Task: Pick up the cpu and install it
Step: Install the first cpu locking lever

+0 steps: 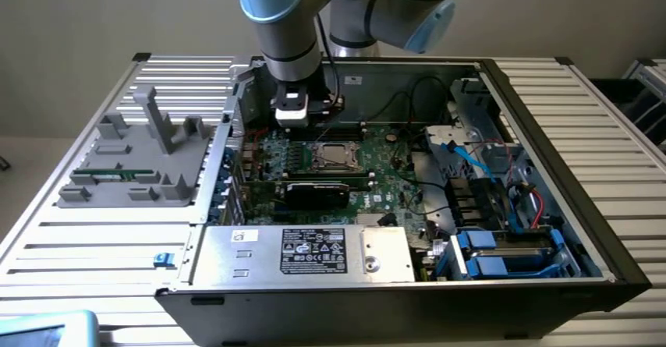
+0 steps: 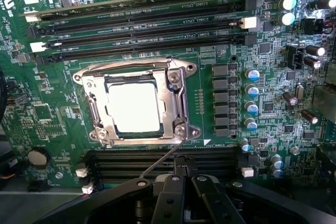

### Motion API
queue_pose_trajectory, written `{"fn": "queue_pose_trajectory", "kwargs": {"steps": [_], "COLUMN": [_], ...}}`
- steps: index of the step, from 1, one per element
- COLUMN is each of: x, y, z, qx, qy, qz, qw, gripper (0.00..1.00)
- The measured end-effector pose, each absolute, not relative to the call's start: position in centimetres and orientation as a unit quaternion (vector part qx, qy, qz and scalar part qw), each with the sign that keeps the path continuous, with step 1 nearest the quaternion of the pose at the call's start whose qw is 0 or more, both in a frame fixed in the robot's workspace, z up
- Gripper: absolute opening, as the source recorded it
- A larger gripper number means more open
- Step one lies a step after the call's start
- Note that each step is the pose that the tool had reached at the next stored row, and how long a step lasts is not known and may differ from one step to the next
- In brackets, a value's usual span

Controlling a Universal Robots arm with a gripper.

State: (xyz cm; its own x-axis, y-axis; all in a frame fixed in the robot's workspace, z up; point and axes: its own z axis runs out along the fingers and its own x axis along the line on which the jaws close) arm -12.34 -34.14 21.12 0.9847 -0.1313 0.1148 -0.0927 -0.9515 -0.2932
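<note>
Hand [image 2: 184, 177] closed, fingertips pressed together, nothing gripped. Cpu [image 2: 134, 107] lying flat in the socket just ahead of the fingertips, metal frame [image 2: 177, 100] folded down around its bright top. Thin lever wire [image 2: 160, 159] running from the frame's near corner back toward the fingertips; contact with it not certain.

Judged: chip placed, work now at the latch. For a clean result: meet the wire with the closed tips only, push along its swing rather than down into the board, keep pressure off the chip's top, check that the frame sits level at every corner.

Around: memory slots [image 2: 131, 163] directly under the fingertips, a second bank [image 2: 142, 22] beyond the socket, a row of capacitors [image 2: 252, 98] off to one side of the frame. White slot clips [image 2: 247, 171] close beside the fingers, likeliest thing to snag. Cables [image 1: 473, 160] and case wall [image 1: 582, 230] well apart from the hand.
</note>
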Motion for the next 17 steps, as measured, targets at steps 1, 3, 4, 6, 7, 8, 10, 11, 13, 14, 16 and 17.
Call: {"fn": "queue_pose_trajectory", "kwargs": {"steps": [1, 3, 4, 6, 7, 8, 10, 11, 13, 14, 16, 17], "x": [-12.34, -12.34, -12.34, -12.34, -12.34, -12.34, -12.35, -12.36, -12.37, -12.37, -12.37, -12.37], "y": [-34.14, -34.14, -34.14, -34.16, -34.18, -34.19, -34.22, -34.23, -34.24, -34.25, -34.26, -34.27], "z": [21.12, 21.12, 21.12, 21.09, 21.07, 21.05, 20.99, 20.99, 20.99, 20.98, 20.92, 20.88], "qx": [-0.986, -0.986, -0.986, -0.985, -0.985, -0.985, -0.985, -0.985, -0.985, -0.985, -0.985, -0.985], "qy": [0.057, 0.057, 0.057, 0.057, 0.056, 0.056, 0.056, 0.056, 0.056, 0.056, 0.056, 0.056], "qz": [-0.067, -0.067, -0.067, -0.068, -0.069, -0.07, -0.071, -0.072, -0.072, -0.072, -0.073, -0.073], "qw": [0.145, 0.145, 0.145, 0.145, 0.146, 0.146, 0.147, 0.147, 0.147, 0.147, 0.147, 0.147], "gripper": [0.11, 0.11, 0.11, 0.11, 0.11, 0.11, 0.11, 0.11, 0.11, 0.11, 0.11, 0.11]}}
